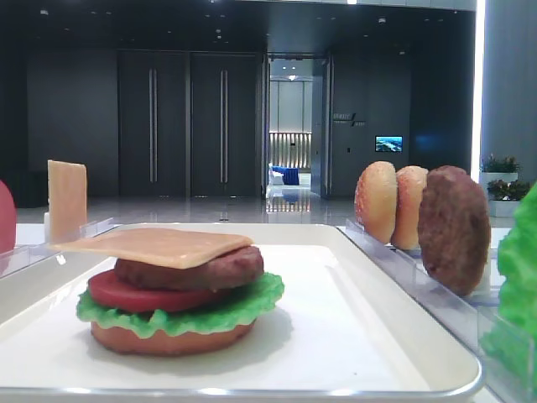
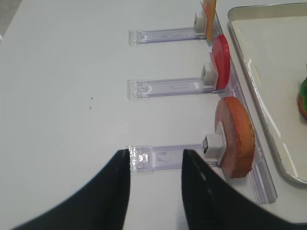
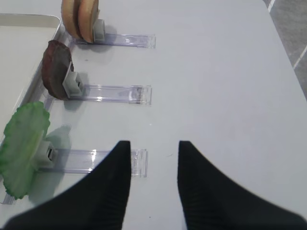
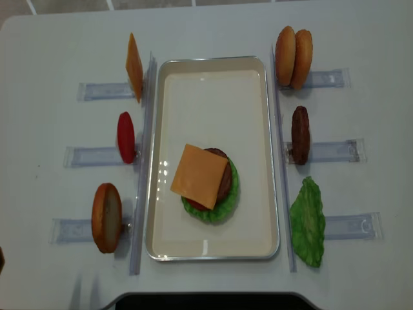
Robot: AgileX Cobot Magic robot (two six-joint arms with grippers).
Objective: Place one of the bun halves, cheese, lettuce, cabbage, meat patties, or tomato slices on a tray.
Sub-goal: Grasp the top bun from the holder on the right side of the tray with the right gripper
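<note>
Right wrist view shows us the bun halves [image 3: 80,19] upright in the far rack [image 3: 125,40], well ahead and left of our right pincer [image 3: 153,151], whose jaws stand apart and empty above the table [image 3: 225,86].

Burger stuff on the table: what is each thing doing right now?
tray: flat, holds the stack.
cheese: lies on top of the stack.
meat patty: stands on edge in its rack.
bun tops: two, standing together.
lettuce: stands in its rack.
right gripper: open, empty.
left gripper: open, empty.
</note>
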